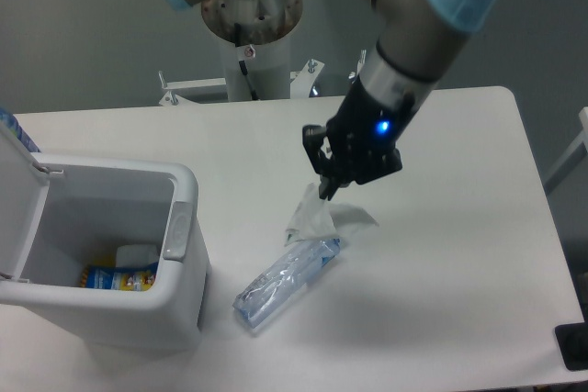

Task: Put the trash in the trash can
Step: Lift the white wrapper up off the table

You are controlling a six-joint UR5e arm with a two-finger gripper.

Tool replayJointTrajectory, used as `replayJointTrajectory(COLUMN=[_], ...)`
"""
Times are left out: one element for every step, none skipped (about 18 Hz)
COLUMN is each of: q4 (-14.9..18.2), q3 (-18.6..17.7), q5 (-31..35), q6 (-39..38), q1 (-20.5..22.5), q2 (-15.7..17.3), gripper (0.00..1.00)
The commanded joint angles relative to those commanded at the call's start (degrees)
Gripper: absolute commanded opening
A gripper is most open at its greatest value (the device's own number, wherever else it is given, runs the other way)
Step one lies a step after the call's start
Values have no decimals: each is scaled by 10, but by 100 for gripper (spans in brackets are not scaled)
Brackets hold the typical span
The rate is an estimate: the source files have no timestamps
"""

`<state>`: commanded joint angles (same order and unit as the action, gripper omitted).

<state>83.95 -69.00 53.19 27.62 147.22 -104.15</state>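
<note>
My gripper (325,190) hangs over the middle of the table, shut on the top of a crumpled white wad of trash (310,216) that dangles below the fingers. Just under the wad, a crushed clear plastic bottle (283,281) lies flat on the table, running diagonally from lower left to upper right. At the left stands the pale grey-white trash can (186,274) with its lid (16,157) swung open. The gripper is well to the right of its opening.
Inside the can lie a yellow-and-blue packet (119,276) and something white behind it. The arm's base column (248,52) stands behind the table's far edge. A dark object (573,346) sits at the table's front right corner.
</note>
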Motion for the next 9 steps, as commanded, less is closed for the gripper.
replayJointTrajectory(q4=[-19, -36, -48, -55, -58, -59, -60, -63, -68], q3=[4, 4, 3, 2, 1, 1, 1, 2, 2], q5=[-11, -21, -32, -44, -53, -55, -55, -55, -55], q6=[-22, -37, -45, -49, -54, -62, -70, -78, -88], q1=[-2, -4, -4, -5, -7, -8, -11, -15, -24], q2=[2, 3, 3, 5, 5, 5, 6, 10, 12], gripper=[0, 0, 0, 0, 0, 0, 0, 0, 0])
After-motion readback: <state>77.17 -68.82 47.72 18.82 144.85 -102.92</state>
